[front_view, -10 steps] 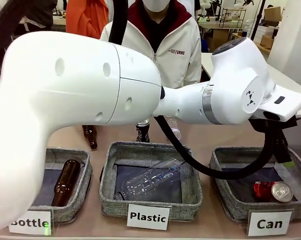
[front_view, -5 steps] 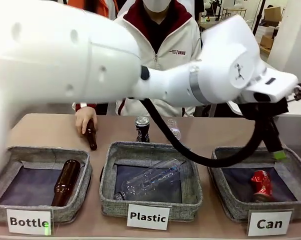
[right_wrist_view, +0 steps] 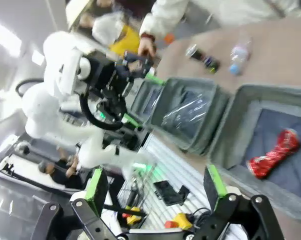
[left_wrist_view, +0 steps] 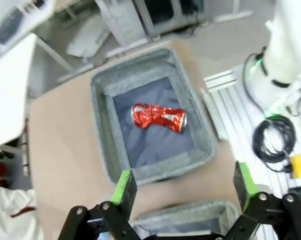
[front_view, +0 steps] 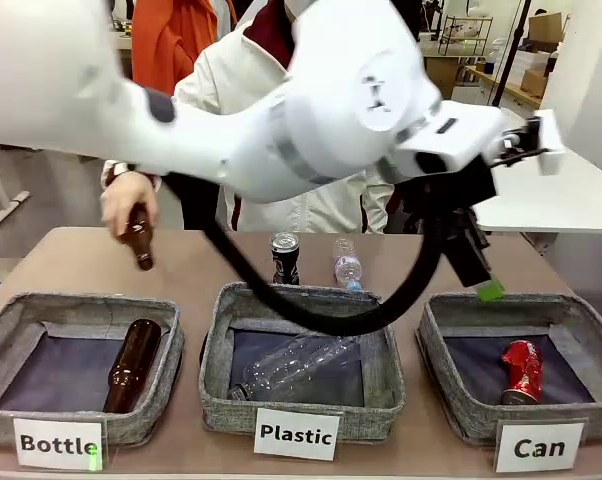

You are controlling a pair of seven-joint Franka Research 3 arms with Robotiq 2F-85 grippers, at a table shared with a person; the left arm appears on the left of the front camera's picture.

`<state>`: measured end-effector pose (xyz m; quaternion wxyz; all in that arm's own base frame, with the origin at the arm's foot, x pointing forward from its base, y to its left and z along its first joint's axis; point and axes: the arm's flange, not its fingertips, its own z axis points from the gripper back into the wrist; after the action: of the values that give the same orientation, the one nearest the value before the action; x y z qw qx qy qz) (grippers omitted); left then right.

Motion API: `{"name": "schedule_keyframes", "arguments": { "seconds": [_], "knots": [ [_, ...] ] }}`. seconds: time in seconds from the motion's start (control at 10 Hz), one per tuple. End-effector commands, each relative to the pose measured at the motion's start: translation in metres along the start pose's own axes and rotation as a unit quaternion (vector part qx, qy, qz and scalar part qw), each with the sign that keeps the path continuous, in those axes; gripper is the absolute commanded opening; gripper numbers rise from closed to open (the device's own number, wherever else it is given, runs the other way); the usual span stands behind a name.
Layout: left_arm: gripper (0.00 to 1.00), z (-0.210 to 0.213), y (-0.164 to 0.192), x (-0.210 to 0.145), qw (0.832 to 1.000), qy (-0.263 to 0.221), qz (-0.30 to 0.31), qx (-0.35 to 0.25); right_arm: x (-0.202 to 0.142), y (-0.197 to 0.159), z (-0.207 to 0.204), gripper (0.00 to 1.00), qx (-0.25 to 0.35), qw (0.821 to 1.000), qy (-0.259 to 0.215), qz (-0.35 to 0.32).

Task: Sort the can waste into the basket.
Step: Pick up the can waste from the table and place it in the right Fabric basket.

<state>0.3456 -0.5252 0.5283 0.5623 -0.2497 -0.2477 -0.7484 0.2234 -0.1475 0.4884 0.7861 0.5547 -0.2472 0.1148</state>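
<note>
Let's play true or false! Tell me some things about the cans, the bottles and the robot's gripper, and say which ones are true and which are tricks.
1. The red can lies inside the Can basket. True.
2. The black can is inside a basket too. False: the black can stands upright on the table, behind the Plastic basket.
3. The left gripper is squeezing the red can. False: the left gripper is open and empty, up above the Can basket.
4. A person's hand holds a brown bottle above the table. True.
5. Nothing lies in the Bottle basket. False: a second brown bottle lies in the Bottle basket.
</note>
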Motion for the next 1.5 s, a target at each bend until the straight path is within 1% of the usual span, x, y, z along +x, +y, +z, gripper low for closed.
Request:
{"name": "schedule_keyframes", "arguments": {
  "seconds": [0.0,0.1,0.2,0.3,0.5,0.6,0.7,0.9,1.0,1.1,1.2,1.3,1.4],
  "knots": [
    [1.0,0.031,-0.027,-0.035,0.999,-0.037,0.014,0.028,0.013,0.013,-0.058,1.0,0.024,0.999,0.04,-0.014],
    [1.0,0.04,-0.028,-0.041,0.998,-0.041,0.015,0.039,0.013,0.016,-0.078,1.0,0.038,0.998,0.056,-0.016],
    [1.0,0.047,-0.028,-0.049,0.997,-0.042,0.028,0.051,0.011,0.015,-0.084,1.0,0.04,0.997,0.063,-0.02],
    [1.0,0.049,-0.025,-0.057,0.996,-0.039,0.041,0.062,0.011,0.009,-0.082,1.0,0.034,0.997,0.06,-0.025],
    [1.0,0.046,-0.022,-0.063,0.996,-0.045,0.05,0.06,0.009,0.005,-0.078,1.0,0.033,0.997,0.058,-0.029],
    [1.0,0.047,-0.019,-0.063,0.996,-0.044,0.05,0.06,0.006,0.006,-0.074,1.0,0.01,0.999,0.025,-0.039],
    [1.0,0.052,-0.018,-0.066,0.996,-0.044,0.049,0.061,0.028,0.007,-0.071,1.0,0.037,0.997,0.07,-0.018],
    [1.0,0.058,-0.025,-0.075,0.995,-0.04,0.055,0.069,0.028,0.007,-0.071,1.0,0.037,0.997,0.07,-0.018],
    [1.0,0.062,-0.023,-0.08,0.995,-0.039,0.056,0.067,0.028,0.004,-0.066,1.0,0.03,0.998,0.06,-0.022],
    [1.0,0.064,-0.024,-0.086,0.995,-0.047,0.056,0.061,0.022,0.0,-0.054,1.0,0.039,0.998,0.053,-0.02],
    [1.0,0.07,-0.031,-0.091,0.995,-0.038,0.064,0.062,0.023,0.0,-0.059,1.0,0.059,0.996,0.059,-0.008],
    [1.0,0.081,-0.037,-0.099,0.995,-0.014,0.074,0.067,0.025,0.001,-0.071,1.0,0.073,0.995,0.062,0.001],
    [1.0,0.1,-0.042,-0.113,0.993,0.03,0.091,0.07,0.03,0.002,-0.086,1.0,0.089,0.993,0.072,0.005]
  ]
}}
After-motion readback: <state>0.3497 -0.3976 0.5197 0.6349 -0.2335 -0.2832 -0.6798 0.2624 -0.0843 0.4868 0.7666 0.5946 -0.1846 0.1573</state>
